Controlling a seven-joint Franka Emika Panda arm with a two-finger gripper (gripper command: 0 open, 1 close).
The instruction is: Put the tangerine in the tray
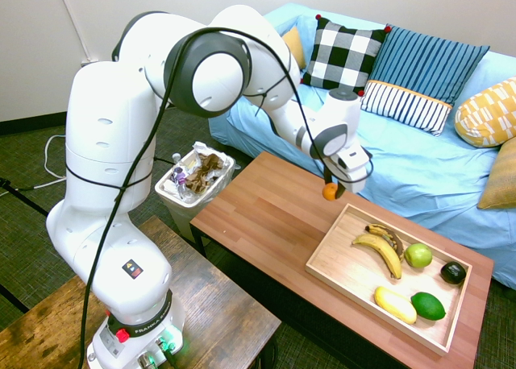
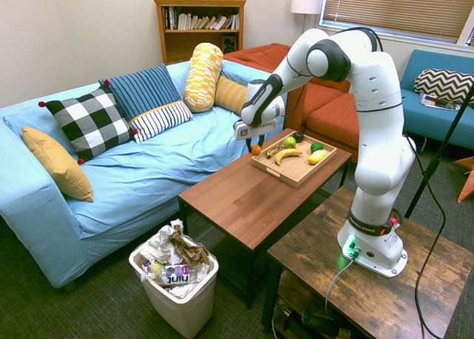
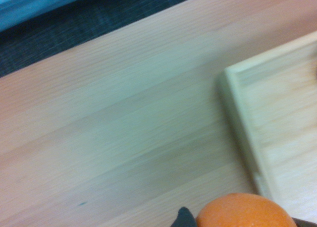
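Observation:
The small orange tangerine [image 1: 330,192] hangs well above the reddish-brown table, beside the far corner of the tray. My gripper [image 1: 332,191] is shut on it, coming down from above. From the other side the tangerine [image 2: 255,150] shows under the gripper [image 2: 256,148], at the tray's left end. The pale wooden tray [image 1: 332,260] lies on the table's right part; its rim [image 2: 285,178] is low. In the wrist view the tangerine [image 3: 245,211] rises from the lower edge next to the tray's corner [image 3: 237,83].
In the tray lie two bananas [image 1: 380,248], a green apple [image 1: 418,255], a dark avocado [image 1: 452,273], a lemon [image 1: 394,304] and a lime [image 1: 428,305]. A white waste bin [image 1: 193,184] stands at the table's end. A blue sofa [image 1: 419,159] runs behind.

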